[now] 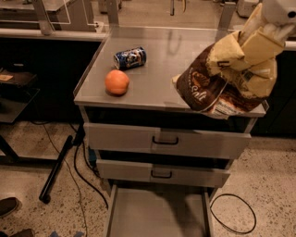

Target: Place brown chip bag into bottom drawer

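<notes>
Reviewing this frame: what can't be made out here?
1. Camera view, top right: the tool, shut on the brown chip bag, is cut off by the top edge.
2. The right side of the tabletop is hidden behind the bag.
3. The front of the bottom drawer is cut off by the bottom edge.
4. The lettering on the blue can is too small to read.

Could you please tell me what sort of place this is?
Probably a robotics lab or workshop: a grey metal drawer cabinet, loose cables on speckled floor, and metal-framed benches behind. The gripper, top right, holds the brown chip bag above the cabinet.
</notes>
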You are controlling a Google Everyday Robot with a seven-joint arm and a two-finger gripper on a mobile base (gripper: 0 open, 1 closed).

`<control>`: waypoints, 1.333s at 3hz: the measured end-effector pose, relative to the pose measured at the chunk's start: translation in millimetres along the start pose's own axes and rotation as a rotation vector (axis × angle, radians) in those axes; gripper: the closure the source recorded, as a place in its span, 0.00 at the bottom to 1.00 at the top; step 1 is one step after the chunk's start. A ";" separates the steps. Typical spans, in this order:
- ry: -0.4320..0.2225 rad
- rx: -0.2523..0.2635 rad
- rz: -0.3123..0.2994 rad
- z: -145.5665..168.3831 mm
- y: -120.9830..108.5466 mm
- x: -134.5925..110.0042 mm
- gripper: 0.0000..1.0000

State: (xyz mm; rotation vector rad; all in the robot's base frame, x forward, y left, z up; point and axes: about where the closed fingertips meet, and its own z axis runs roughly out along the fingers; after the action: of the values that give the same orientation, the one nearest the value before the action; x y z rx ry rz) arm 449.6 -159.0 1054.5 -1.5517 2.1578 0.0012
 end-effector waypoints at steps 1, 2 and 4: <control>-0.001 0.001 0.000 -0.4 0.0 -0.4 1.00; 0.012 -0.056 0.031 11.4 29.0 10.9 1.00; 0.050 -0.285 0.164 48.1 145.7 49.3 1.00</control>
State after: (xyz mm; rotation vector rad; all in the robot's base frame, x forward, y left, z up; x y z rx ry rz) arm 325.5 -137.8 953.8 -1.5301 2.4017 0.3406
